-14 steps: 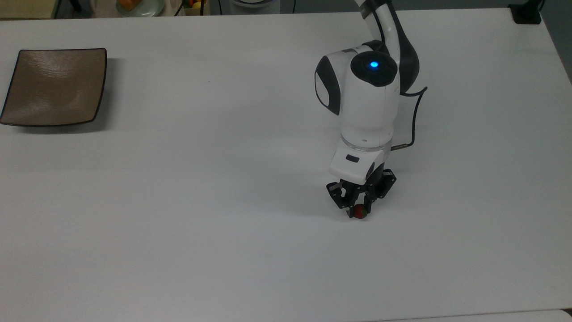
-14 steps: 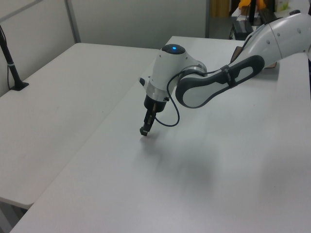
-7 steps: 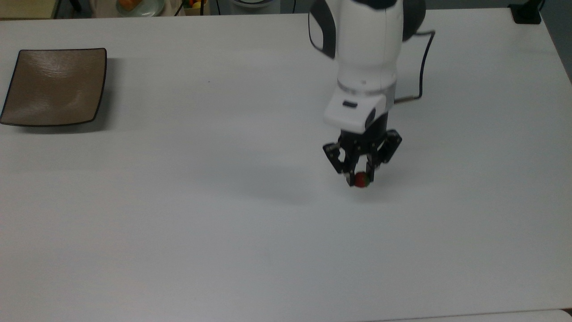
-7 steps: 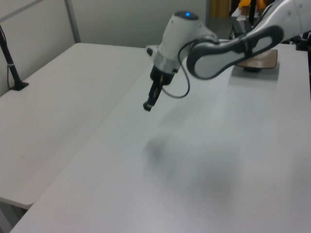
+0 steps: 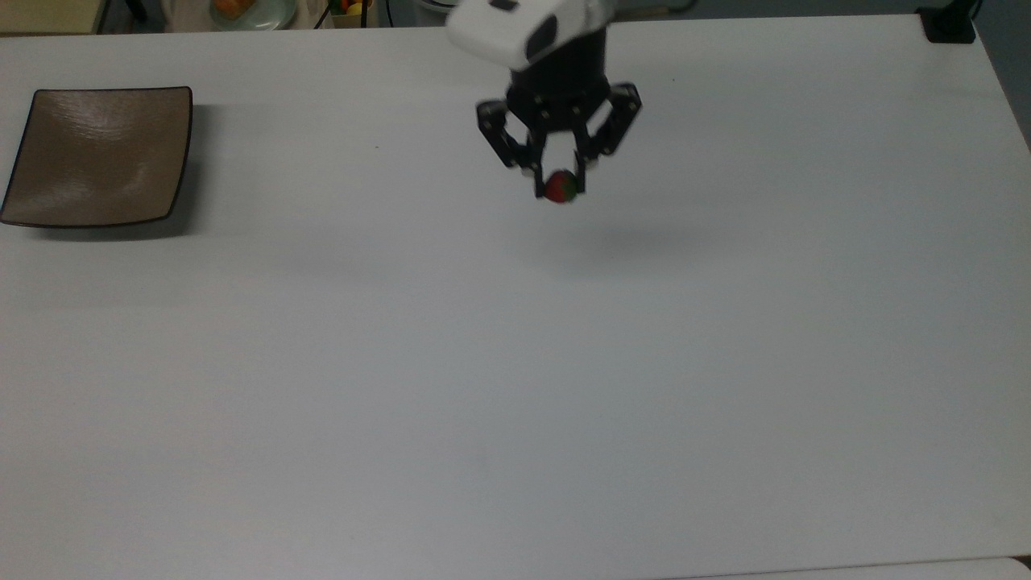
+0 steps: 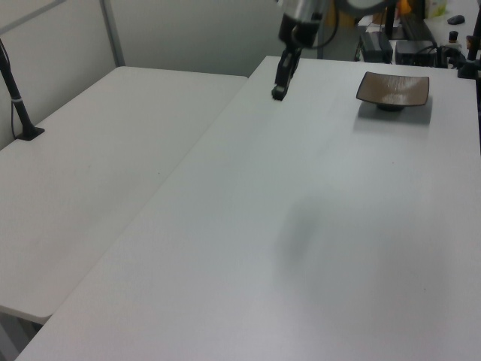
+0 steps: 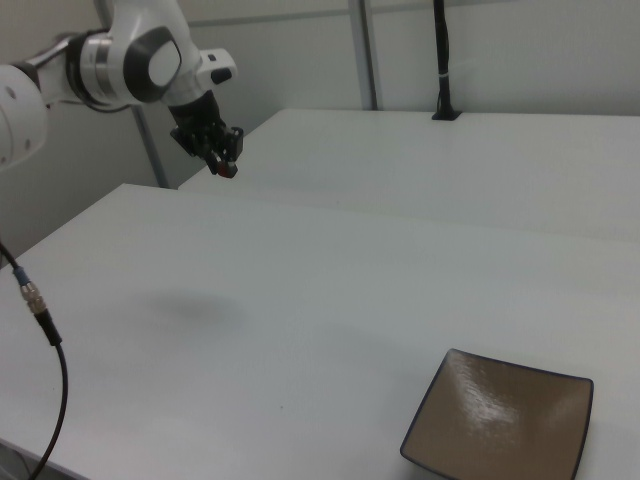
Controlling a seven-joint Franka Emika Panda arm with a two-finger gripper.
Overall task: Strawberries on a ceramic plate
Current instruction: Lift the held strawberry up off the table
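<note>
A tiny red strawberry (image 5: 561, 188) with a green cap hangs well above the white table, pinched between my black fingertips. My gripper (image 5: 558, 190) is shut on it; in the right view the strawberry (image 7: 229, 171) shows at the tip of the gripper (image 7: 228, 170), high at the right view's upper left. In the left view my gripper (image 6: 279, 93) hangs near the top. The square brown ceramic plate (image 5: 101, 155) with a dark rim sits bare at the top view's far left, far from the gripper. The plate (image 6: 393, 89) is at the left view's upper right, and the plate (image 7: 500, 425) is at the right view's lower right.
The white table (image 5: 515, 387) is wide and bare around the gripper's shadow (image 5: 636, 242). A second white table (image 6: 83, 173) adjoins it. A round pale plate with orange food (image 5: 246, 10) sits beyond the top view's upper edge. A black cable (image 7: 40, 330) hangs at the right view's left.
The arm has lifted the strawberry off the table and carried it up and toward the top view's upper left. The plate has not moved.
</note>
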